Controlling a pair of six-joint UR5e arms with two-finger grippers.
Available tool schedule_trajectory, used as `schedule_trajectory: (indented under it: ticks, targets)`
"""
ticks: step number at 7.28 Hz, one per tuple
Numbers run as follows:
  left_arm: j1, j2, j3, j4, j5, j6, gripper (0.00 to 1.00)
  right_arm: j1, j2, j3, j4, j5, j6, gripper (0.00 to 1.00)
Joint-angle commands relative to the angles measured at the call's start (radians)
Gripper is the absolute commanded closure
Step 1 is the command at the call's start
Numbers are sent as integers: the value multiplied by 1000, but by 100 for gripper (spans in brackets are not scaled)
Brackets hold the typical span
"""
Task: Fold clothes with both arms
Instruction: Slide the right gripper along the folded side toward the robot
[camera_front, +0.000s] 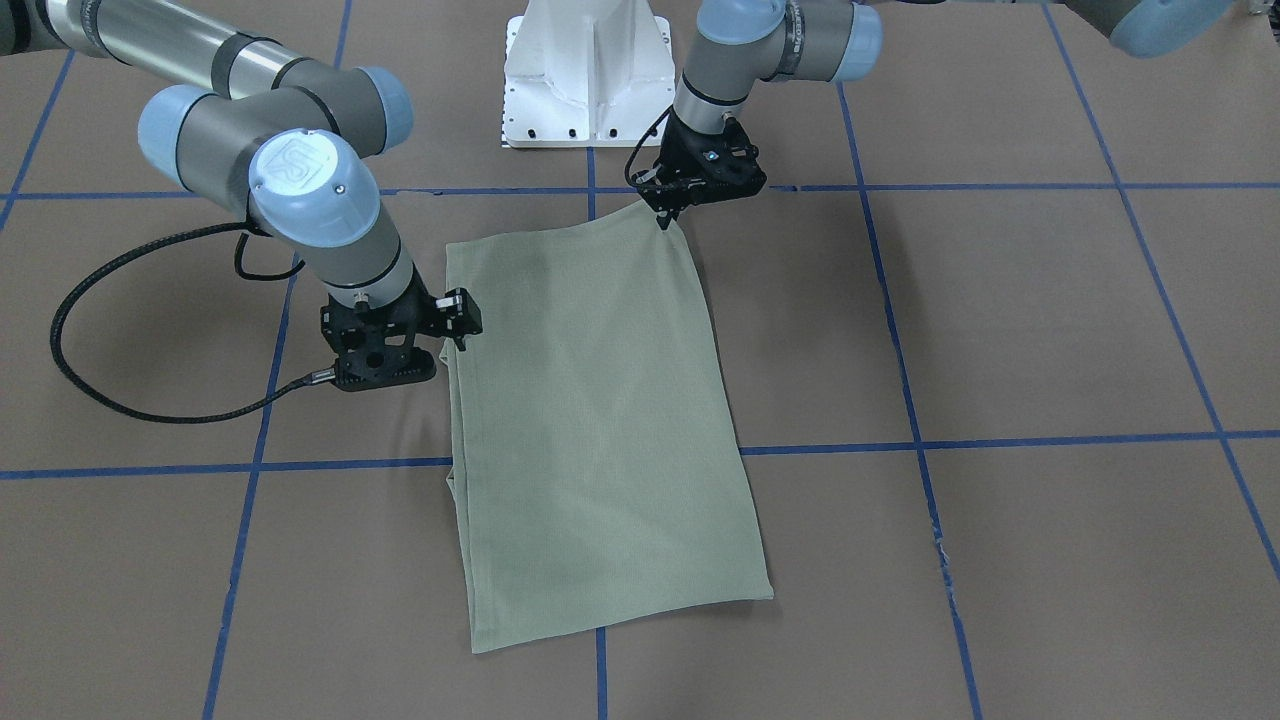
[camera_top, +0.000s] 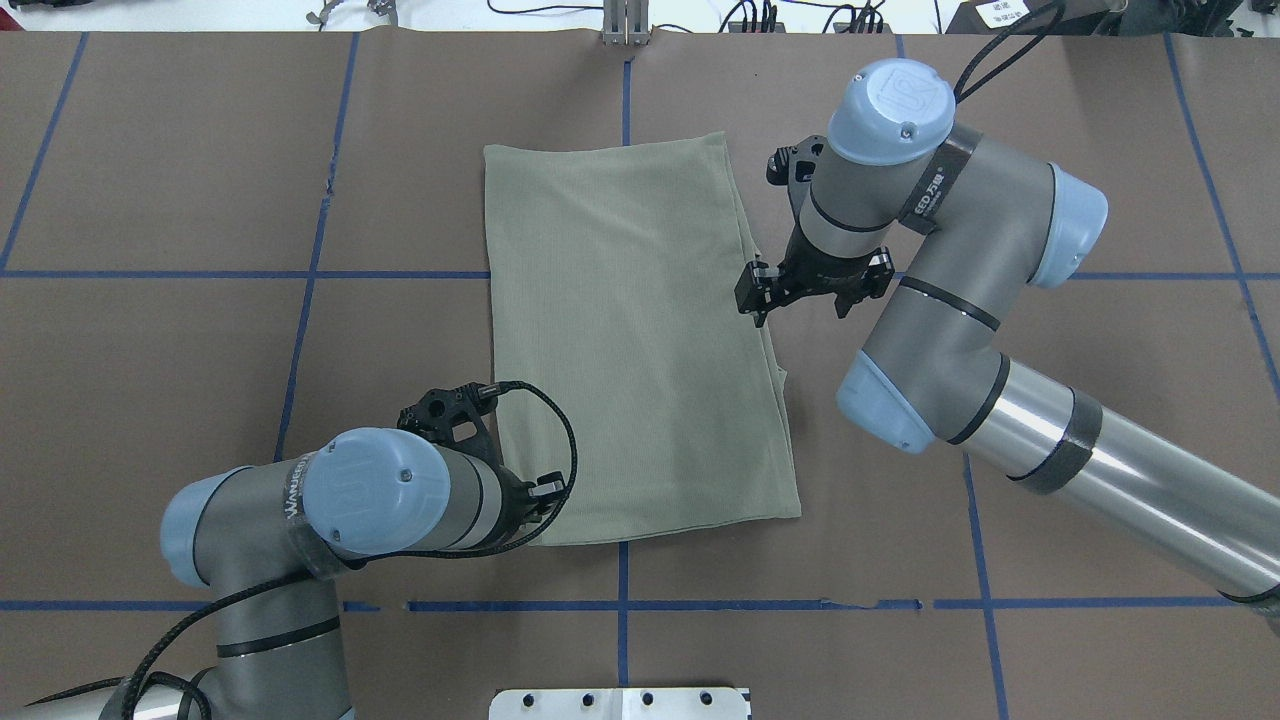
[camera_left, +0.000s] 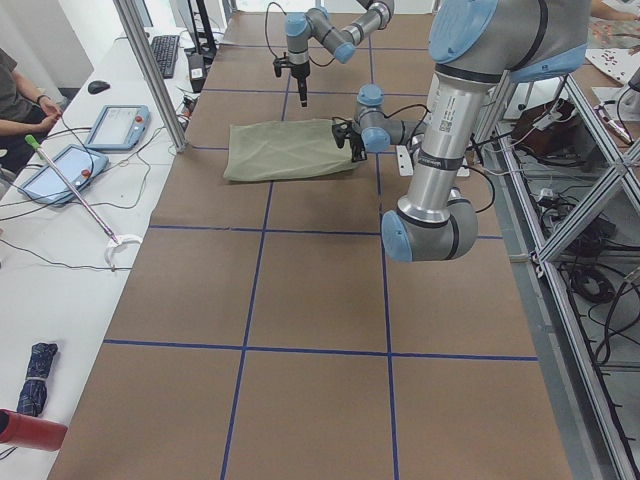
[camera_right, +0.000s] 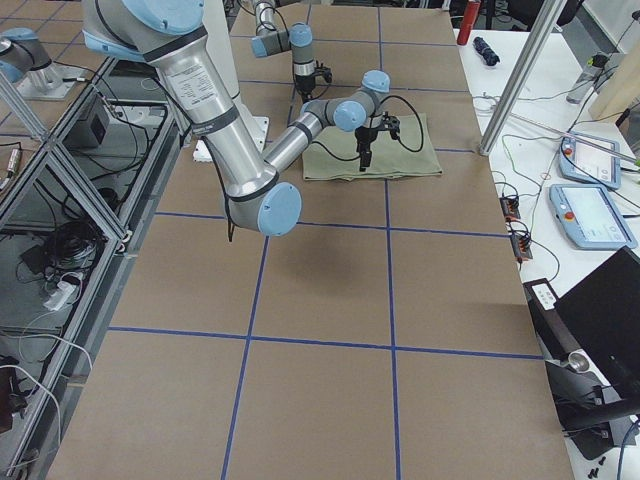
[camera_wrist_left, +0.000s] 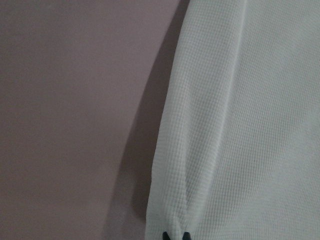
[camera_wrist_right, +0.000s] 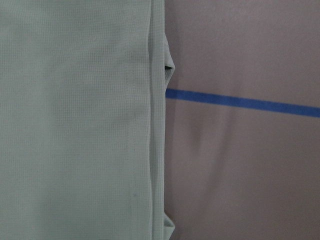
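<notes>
Brown worktop (camera_front: 1050, 320), ruled into squares by blue tape (camera_front: 1000, 440). A white pedestal (camera_front: 590, 80) stands at one long edge, on a tape line.

Exterior left view: a white side table (camera_left: 60, 280) runs along the worktop, and an aluminium post (camera_left: 150, 75) rises between the two. On the side table, from far to near:
- a keyboard (camera_left: 163, 55)
- a mouse (camera_left: 97, 87)
- two tablets (camera_left: 116, 126) side by side
- a green-tipped rod (camera_left: 75, 195) crossing the nearer tablet
- a folded dark umbrella (camera_left: 37, 372)
- a red bottle (camera_left: 30, 430)

A person's arm (camera_left: 28, 118) rests beside the tablets. Metal framing (camera_left: 590, 230) hung with cables borders the opposite side.
</notes>
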Motion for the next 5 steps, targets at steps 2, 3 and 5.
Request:
schedule_trajectory:
  ticks: [2,3,5]
  targets:
    - [12,-3,-20,8,-3,-6,100,-128,-70,143,2,-36,361,0]
    - [12,-3,-18,8,-5,-6,100,-181,-158,239,1,-101,416,0]
    - [14,-6,-18,6,-6,-6,100,-279,-197,272,1,-178,576,0]
